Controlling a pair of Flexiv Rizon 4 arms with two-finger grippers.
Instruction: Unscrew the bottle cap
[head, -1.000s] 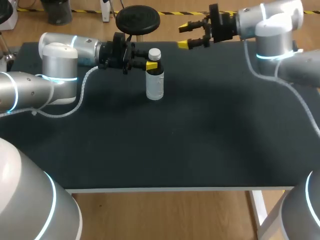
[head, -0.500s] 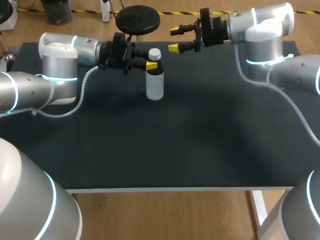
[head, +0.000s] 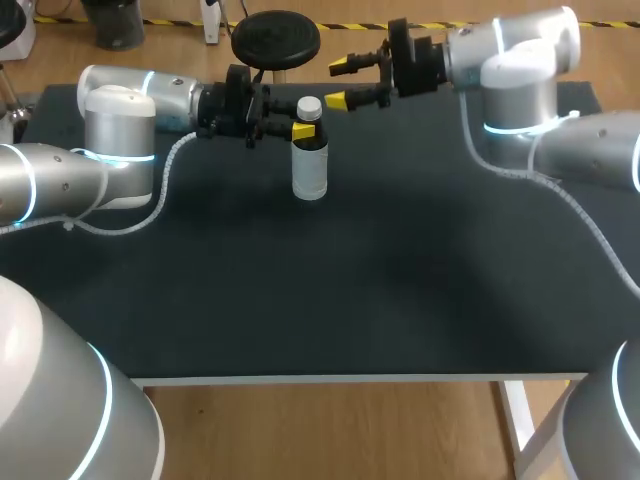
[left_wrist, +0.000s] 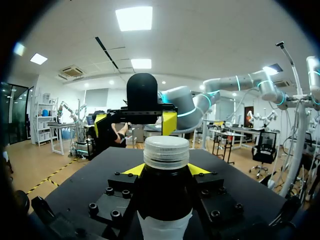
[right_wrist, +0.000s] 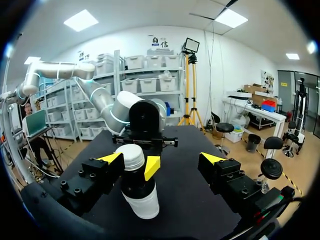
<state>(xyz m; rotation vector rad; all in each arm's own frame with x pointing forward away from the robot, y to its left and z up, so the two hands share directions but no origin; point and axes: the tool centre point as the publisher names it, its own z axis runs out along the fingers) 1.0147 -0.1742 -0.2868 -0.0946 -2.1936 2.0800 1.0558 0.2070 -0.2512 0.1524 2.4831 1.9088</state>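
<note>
Dark counter (head: 350, 280) carries the bottle (head: 310, 172) upright near its far edge. Our left claw (head: 303, 131) clamps its neck, likely to stop it spinning. Our right claw (head: 340, 84), spread wide, hangs just beside the cap (head: 309, 105), seemingly to grip it.

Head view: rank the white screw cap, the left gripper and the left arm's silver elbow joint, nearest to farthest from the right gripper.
1. The white screw cap: atop the dark brown bottle, just beside the open right gripper.
2. The left gripper: below the cap, clamped on the bottle's neck.
3. The left arm's silver elbow joint: far off at the table's left side.
</note>
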